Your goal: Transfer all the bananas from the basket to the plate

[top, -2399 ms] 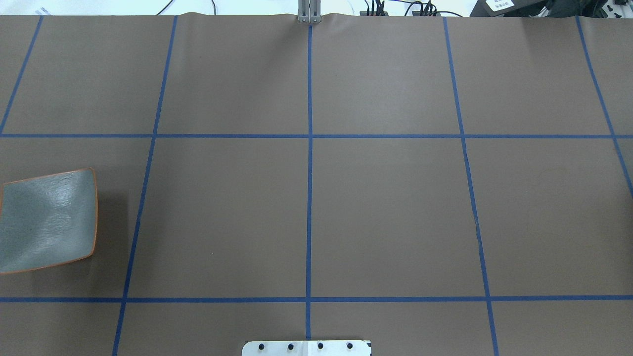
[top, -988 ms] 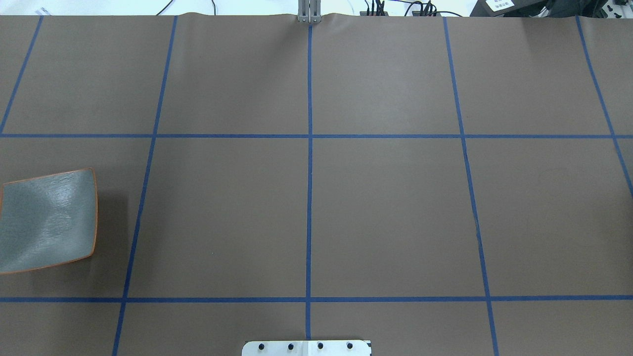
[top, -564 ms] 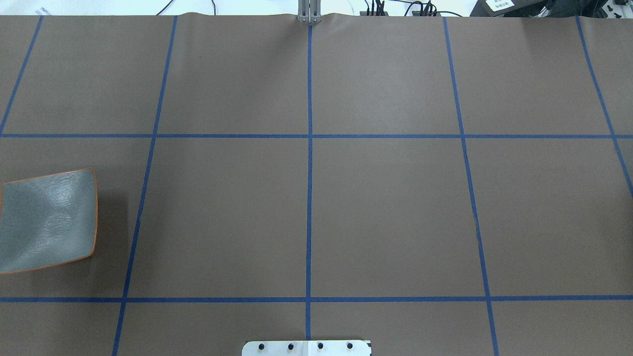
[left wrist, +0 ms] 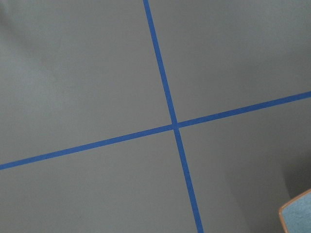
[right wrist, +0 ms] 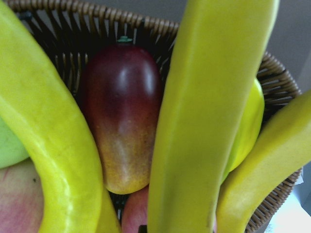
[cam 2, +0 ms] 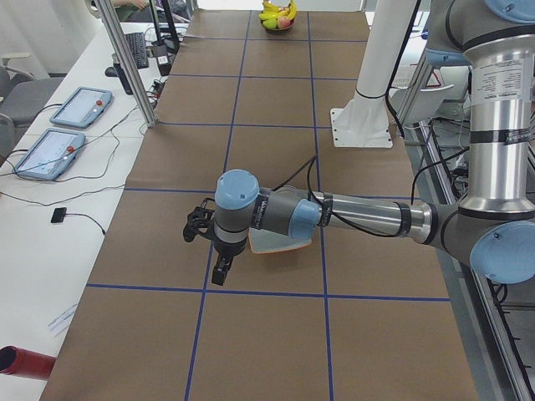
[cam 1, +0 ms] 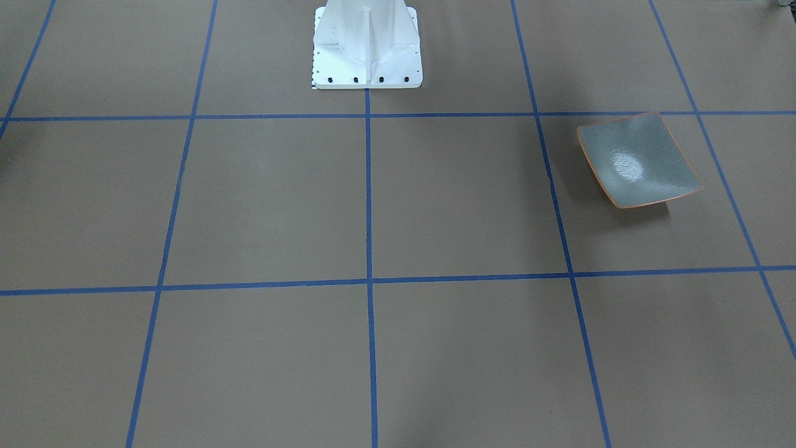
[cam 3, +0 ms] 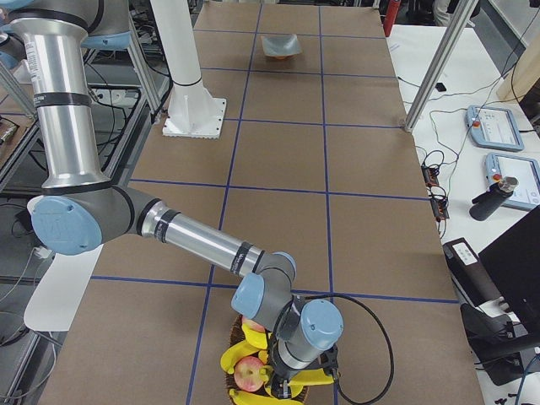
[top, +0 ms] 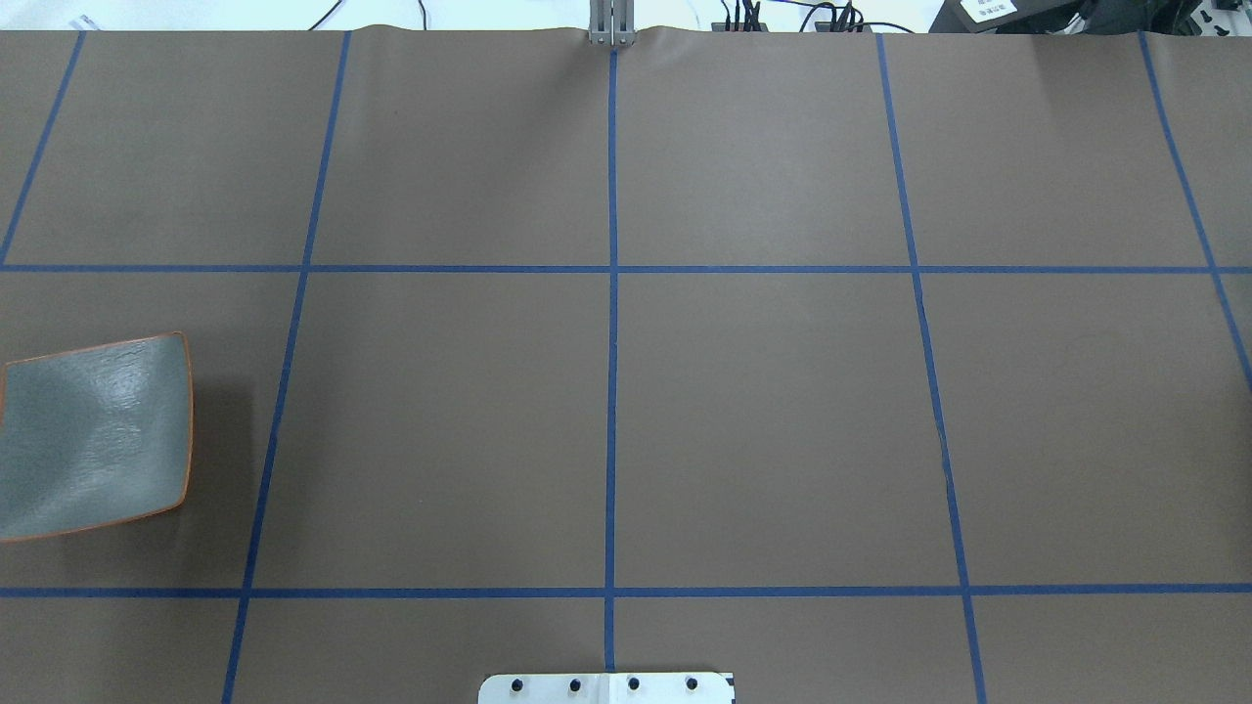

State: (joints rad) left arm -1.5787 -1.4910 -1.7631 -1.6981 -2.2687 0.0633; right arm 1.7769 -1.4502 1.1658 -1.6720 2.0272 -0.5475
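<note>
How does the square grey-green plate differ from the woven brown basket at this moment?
The square glossy grey-green plate lies empty; the round woven brown basket holds yellow bananas and other fruit. The plate is shallow and smooth; the basket is deeper, with open wicker walls. Both sit on the brown table.

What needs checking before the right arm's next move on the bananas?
1. Plate bare and ready for fruit: ok.
2. Bananas in the basket, none on the plate: ok.
3. Right gripper right above the basket: ok.
4. Right gripper open, or shut on a banana: cannot tell, its fingers are hidden.
5. Left gripper out of the drop path: ok. In the side view the left arm hides part of the plate.
</note>
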